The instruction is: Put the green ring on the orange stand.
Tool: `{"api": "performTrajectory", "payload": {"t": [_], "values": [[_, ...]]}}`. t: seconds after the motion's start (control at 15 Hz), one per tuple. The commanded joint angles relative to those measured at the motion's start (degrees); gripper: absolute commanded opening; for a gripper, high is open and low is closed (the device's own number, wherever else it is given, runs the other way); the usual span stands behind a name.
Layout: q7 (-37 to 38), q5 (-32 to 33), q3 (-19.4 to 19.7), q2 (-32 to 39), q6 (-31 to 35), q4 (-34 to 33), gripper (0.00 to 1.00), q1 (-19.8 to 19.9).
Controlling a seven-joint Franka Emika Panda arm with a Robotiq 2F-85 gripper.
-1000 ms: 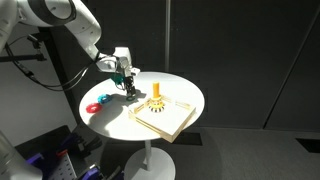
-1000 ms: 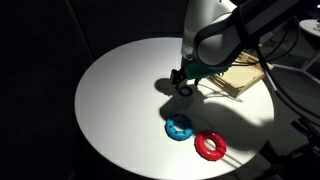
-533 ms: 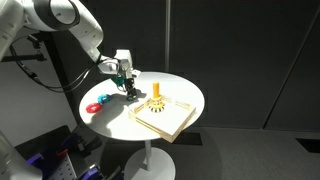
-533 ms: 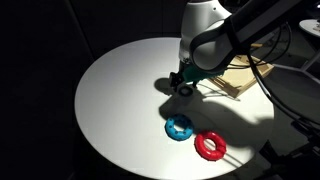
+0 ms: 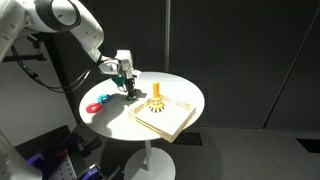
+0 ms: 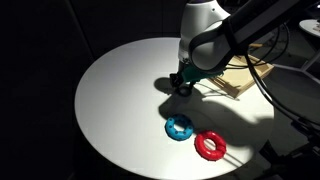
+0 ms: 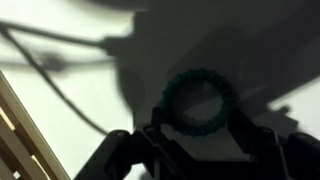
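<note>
The green ring [image 7: 200, 74] lies flat on the white table, seen in the wrist view as a dark teal ribbed circle. My gripper [image 7: 200, 126] is down over it, with one finger on each side of the ring, but it is still closing and not yet shut on the ring. In both exterior views the gripper [image 5: 128, 88] [image 6: 183, 88] is low at the table surface and the ring shows beneath it. The orange stand [image 5: 156, 97] rises upright from its tan board [image 5: 168, 118], just beside the gripper, with nothing on its peg.
A blue ring [image 6: 179, 127] and a red ring [image 6: 210, 146] lie side by side on the round white table [image 6: 120, 100], a short way from the gripper. The board's edge [image 7: 12, 130] shows at the left of the wrist view. Cables hang behind the arm.
The fingers have come in from wide apart partway toward the sides of the green ring. The arm has moved down a little, and the ring still lies on the table.
</note>
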State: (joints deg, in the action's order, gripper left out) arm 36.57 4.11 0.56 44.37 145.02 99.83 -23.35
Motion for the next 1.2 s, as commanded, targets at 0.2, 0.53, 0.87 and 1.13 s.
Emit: {"api": "performTrajectory", "payload": {"t": [0.2, 0.53, 0.87, 1.13], "values": [[0.51, -0.70, 1.05, -0.43, -2.35, -1.51, 0.42, 0.00], [0.76, 0.10, 2.75, -3.90, -5.75, -2.62, 0.42, 0.27], [1.60, 1.91, 4.89, -8.82, -10.83, -4.16, 0.42, 1.00], [2.54, 4.44, 6.13, -12.43, -12.98, -4.19, 0.42, 1.89]]}}
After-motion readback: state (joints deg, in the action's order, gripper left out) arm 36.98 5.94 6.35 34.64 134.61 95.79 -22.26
